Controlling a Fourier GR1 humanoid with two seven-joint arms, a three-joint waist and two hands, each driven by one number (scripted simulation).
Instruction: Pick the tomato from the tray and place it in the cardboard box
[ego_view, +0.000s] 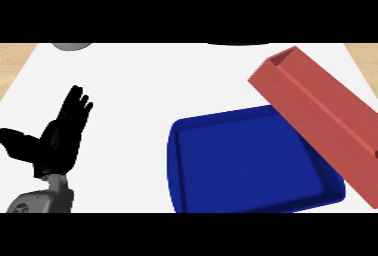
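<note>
Only the head view to go on here. Left hand (57, 137) sits at the left side, fingers straight and pointing up, thumb stuck out to the left, nothing in it. Its grey forearm (44, 197) comes in from the lower left corner. It's just resting there over the white counter (140, 90).

The right hand doesn't show anywhere in the view.

The blue tray (247, 160) takes up the lower middle to right. It's turned a bit, with rounded corners and a raised rim, and its near edge runs out at the bottom of the view. The inside of it looks like plain blue floor, and I can't spot the tomato on it or anywhere else, so I can't tell where it is.

The box (325, 120) looks reddish-brown rather than cardboard colour. It's a long, narrow thing lying diagonally from upper middle down to the right edge, and its long side overlaps the tray's upper right corner. Its open top end shows at the upper end; the lower end runs out of view.

Open room: a wide stretch of white counter between the hand and the tray's left rim, and more above the tray. Wood-coloured strips (15, 62) show at the far left and right top corners. A small grey thing (70, 46) peeks in at the top left edge.
</note>
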